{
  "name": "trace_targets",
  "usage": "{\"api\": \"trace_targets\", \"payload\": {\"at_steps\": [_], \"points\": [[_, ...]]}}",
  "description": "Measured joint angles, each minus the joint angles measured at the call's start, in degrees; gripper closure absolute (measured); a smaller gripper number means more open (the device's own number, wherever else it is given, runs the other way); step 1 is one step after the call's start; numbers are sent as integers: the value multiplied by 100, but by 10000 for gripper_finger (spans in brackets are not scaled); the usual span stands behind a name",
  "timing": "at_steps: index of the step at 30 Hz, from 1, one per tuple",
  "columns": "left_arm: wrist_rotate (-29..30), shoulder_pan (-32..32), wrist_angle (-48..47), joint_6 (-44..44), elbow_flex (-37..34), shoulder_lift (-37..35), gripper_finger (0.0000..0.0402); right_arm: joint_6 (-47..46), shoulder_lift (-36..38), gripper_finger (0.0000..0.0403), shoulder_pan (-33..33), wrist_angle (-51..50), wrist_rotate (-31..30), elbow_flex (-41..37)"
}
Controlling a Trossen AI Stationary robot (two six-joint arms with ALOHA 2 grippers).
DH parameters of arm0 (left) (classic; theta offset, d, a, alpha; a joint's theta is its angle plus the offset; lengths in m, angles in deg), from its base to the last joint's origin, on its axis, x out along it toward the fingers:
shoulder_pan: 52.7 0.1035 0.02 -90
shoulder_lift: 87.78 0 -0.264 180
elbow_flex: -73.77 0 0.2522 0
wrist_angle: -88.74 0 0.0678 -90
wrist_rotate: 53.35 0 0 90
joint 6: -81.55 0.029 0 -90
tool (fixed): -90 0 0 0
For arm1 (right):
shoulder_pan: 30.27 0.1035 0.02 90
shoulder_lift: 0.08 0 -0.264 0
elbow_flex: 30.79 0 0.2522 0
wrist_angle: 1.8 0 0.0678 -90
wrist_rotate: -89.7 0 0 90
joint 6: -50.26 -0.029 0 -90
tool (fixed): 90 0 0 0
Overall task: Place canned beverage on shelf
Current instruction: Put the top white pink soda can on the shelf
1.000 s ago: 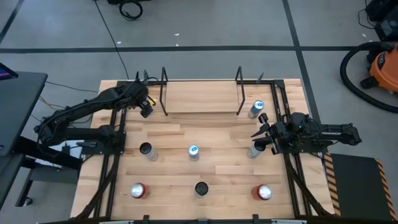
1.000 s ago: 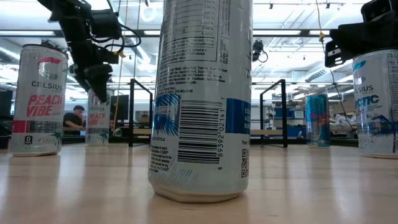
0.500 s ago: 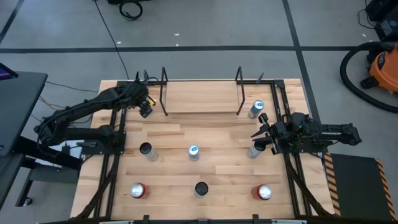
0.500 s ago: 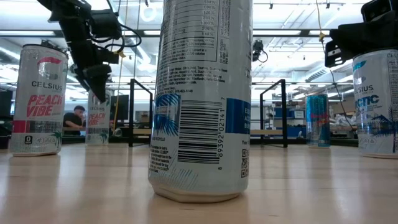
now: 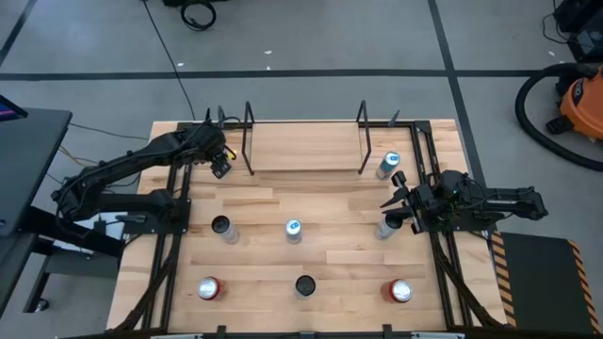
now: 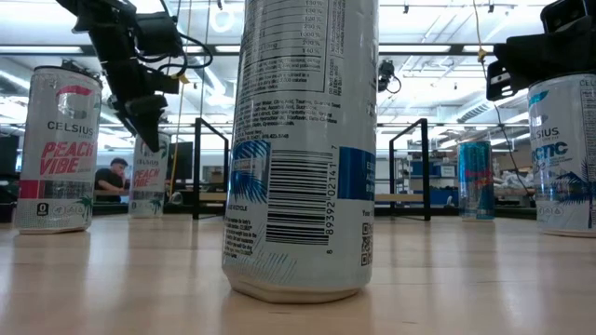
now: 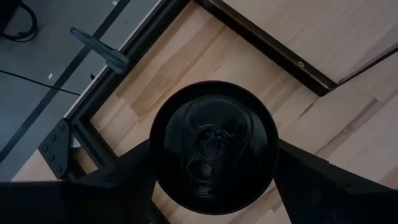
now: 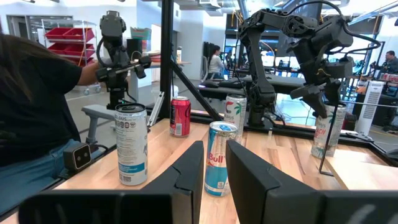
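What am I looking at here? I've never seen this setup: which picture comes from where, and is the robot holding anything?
Two dark robot arms work at a wooden table. One picture looks straight down, one sits at table height, and one camera rides on each wrist. Drink cans stand in front of the shelf. The left end effector is down around a black-topped can beside the shelf's left end; whether it grips is unclear. The right end effector is slightly open and empty at the right side.
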State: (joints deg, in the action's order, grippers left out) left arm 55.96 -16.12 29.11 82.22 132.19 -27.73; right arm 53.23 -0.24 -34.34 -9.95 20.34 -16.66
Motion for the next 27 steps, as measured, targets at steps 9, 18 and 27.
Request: {"api": "trace_targets", "payload": {"at_steps": [9,18,27], "points": [[-4,0,-90,19,94,-4,122,-1,0,325,-1,0,0,1],[0,0,-491,74,614,-7,122,-1,1,325,-2,0,0,-1],[9,-5,-892,68,1427,-11,122,0,1,325,-1,0,0,1]]}}
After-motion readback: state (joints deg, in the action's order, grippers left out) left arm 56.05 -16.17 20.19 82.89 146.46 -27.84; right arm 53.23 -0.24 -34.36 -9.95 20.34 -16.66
